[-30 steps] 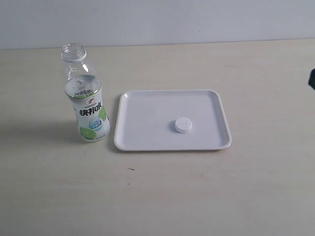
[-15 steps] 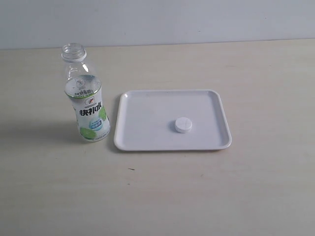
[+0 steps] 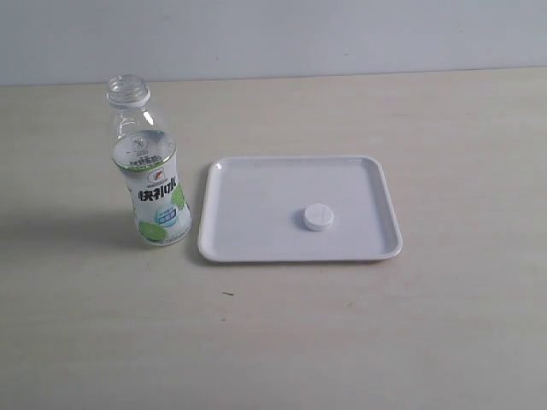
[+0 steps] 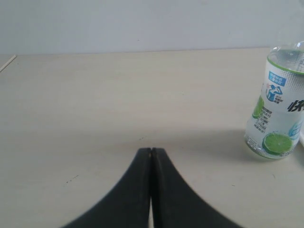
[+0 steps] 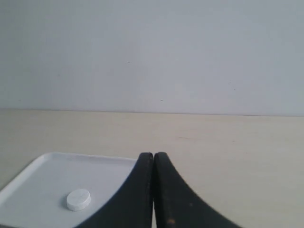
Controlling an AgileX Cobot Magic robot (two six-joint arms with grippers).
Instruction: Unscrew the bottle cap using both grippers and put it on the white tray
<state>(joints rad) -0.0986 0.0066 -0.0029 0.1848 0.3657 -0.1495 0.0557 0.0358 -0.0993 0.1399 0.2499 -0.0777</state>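
Observation:
The clear bottle stands upright on the table with its neck uncapped, just left of the white tray. The white bottle cap lies flat on the tray, right of its middle. Neither gripper shows in the exterior view. In the left wrist view my left gripper is shut with nothing in it, well apart from the bottle. In the right wrist view my right gripper is shut and empty, beside the tray where the cap rests.
The pale wooden table stretches all round the tray and bottle. A plain light wall runs along the table's far edge.
A dark bit of the right arm at the exterior view's right edge has gone out of view. Bottle, tray and cap have not moved.

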